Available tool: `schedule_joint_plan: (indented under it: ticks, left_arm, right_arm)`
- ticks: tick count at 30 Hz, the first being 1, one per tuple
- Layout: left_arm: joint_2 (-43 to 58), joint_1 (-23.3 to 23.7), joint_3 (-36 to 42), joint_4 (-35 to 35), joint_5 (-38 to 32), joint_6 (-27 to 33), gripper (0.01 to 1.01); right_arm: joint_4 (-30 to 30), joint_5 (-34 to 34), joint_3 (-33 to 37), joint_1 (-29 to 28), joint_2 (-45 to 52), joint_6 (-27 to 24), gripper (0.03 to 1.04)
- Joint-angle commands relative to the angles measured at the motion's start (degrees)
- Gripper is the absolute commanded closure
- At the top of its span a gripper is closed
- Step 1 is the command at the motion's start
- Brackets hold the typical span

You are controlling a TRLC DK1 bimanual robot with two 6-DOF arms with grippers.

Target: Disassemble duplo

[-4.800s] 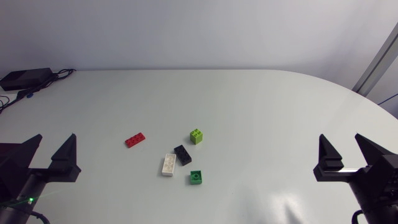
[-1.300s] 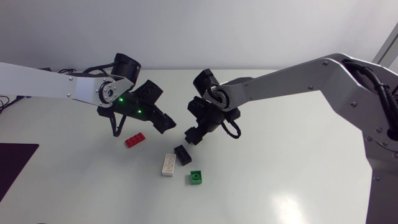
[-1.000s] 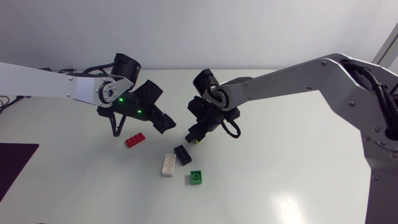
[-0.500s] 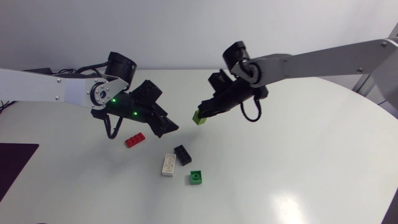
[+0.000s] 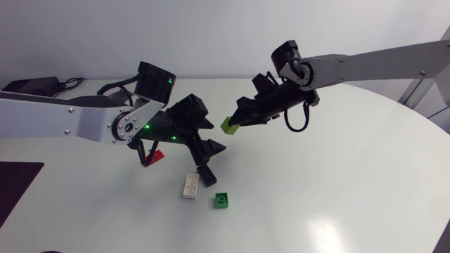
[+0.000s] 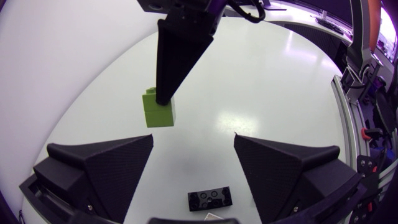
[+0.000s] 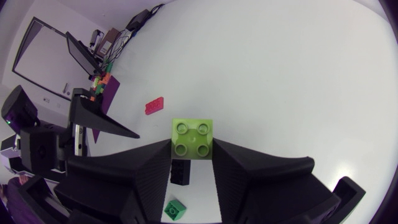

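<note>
A: Surface?
B: White table (image 5: pixel 337 183); four loose bricks lying near its middle.
A: Which?
B: Flat red brick (image 5: pixel 156 156), well apart from the rest; white brick (image 5: pixel 190 185) just beside black brick (image 6: pixel 211 199); green brick (image 5: pixel 221 200) near both.

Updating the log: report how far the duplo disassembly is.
Looks done: red plate, white brick, black brick and dark green brick lie unstacked on the table. In hand: right gripper holds the lime brick aloft. To do: left gripper is open, short of it; no pull yet.

Smooth plastic lime brick (image 7: pixel 193 138) above a glossy table (image 5: pixel 337 176).
</note>
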Motion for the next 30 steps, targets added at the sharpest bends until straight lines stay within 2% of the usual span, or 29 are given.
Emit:
schedule_joint_plan:
  ticks: [1,18,27,30]
  left_arm:
    - [1.2,-0.1,0.8,1.2,-0.2,-0.6,0.131]
    - [3.6,1.0,1.2,9.9,-4.3,-4.8,0.175]
    - [4.4,0.8,1.4,11.2,-4.7,-5.9,0.470]
    - [4.7,0.7,1.6,11.6,-4.9,-6.3,0.480]
  right_arm:
    - [-0.3,-1.2,-0.1,0.3,-2.2,2.5,0.80]
    - [-0.6,-3.8,-0.6,2.3,-4.8,5.1,0.80]
    - [-0.6,-3.8,-0.9,2.7,-4.9,5.1,0.80]
    - [-0.6,-4.1,-1.2,2.9,-5.1,5.1,0.80]
